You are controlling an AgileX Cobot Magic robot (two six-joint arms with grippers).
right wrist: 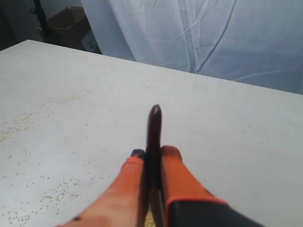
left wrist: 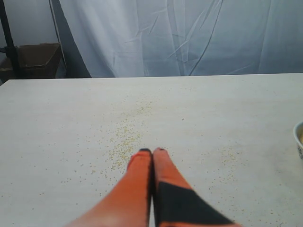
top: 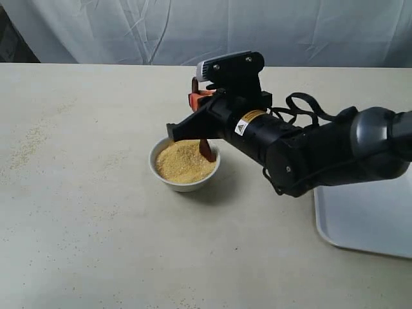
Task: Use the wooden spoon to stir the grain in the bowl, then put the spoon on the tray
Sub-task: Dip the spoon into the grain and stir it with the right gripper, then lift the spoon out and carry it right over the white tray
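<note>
The white bowl stands mid-table, filled with a mound of yellow grain. The dark wooden spoon stands steeply with its scoop dipped into the grain at the bowl's right side. My right gripper hovers just above the bowl, shut on the spoon's handle. In the right wrist view the spoon sticks out past the gripper, and a sliver of grain shows below. The white tray lies at the right edge. My left gripper is shut and empty over the table, with the bowl's rim to one side.
Spilled grain is scattered over the table's left part, and the same loose granules lie before the left gripper. A white cloth hangs behind the table. A cardboard box sits beyond the table's far corner.
</note>
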